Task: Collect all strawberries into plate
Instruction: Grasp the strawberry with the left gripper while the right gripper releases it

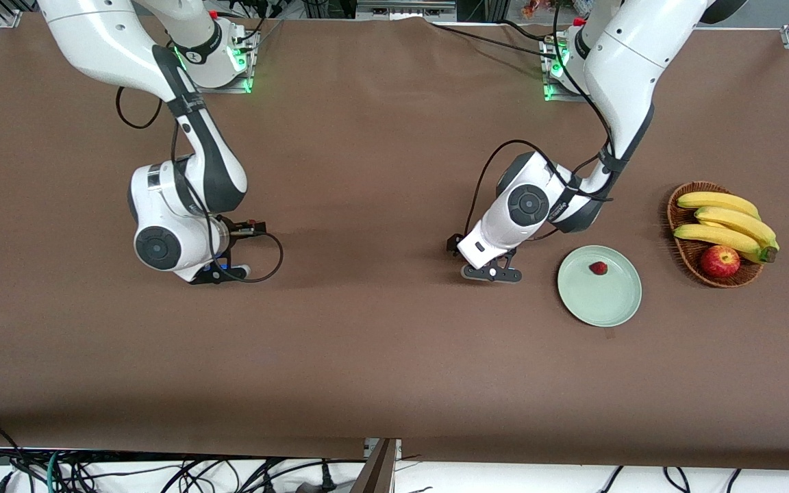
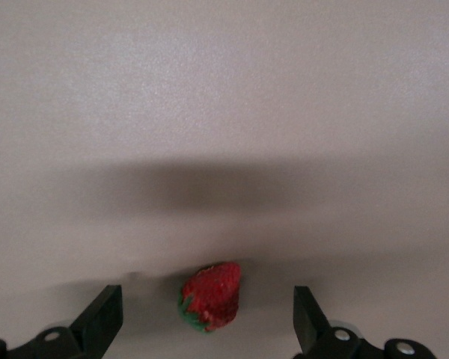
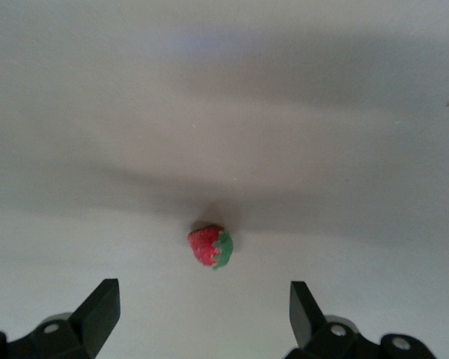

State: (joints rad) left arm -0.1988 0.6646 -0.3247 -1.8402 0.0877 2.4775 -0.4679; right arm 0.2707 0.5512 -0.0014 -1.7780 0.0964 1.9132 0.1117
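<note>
One strawberry (image 1: 598, 268) lies on the pale green plate (image 1: 603, 305), which sits toward the left arm's end of the table. My left gripper (image 1: 492, 275) is low over the cloth beside the plate. In the left wrist view, a second strawberry (image 2: 211, 295) lies on the cloth between the open fingers (image 2: 103, 320) of the left gripper (image 2: 207, 305). My right gripper (image 1: 220, 274) is low over the cloth toward the right arm's end. It is open (image 3: 202, 299), and a third strawberry (image 3: 211, 247) lies just ahead of its fingertips. The front view hides both of these berries under the hands.
A brown wicker basket (image 1: 681, 205) with several bananas (image 1: 727, 219) and a red-yellow apple (image 1: 720, 261) stands beside the plate, toward the left arm's end. Brown cloth (image 1: 381, 356) covers the table. Cables hang below the table edge nearest the front camera.
</note>
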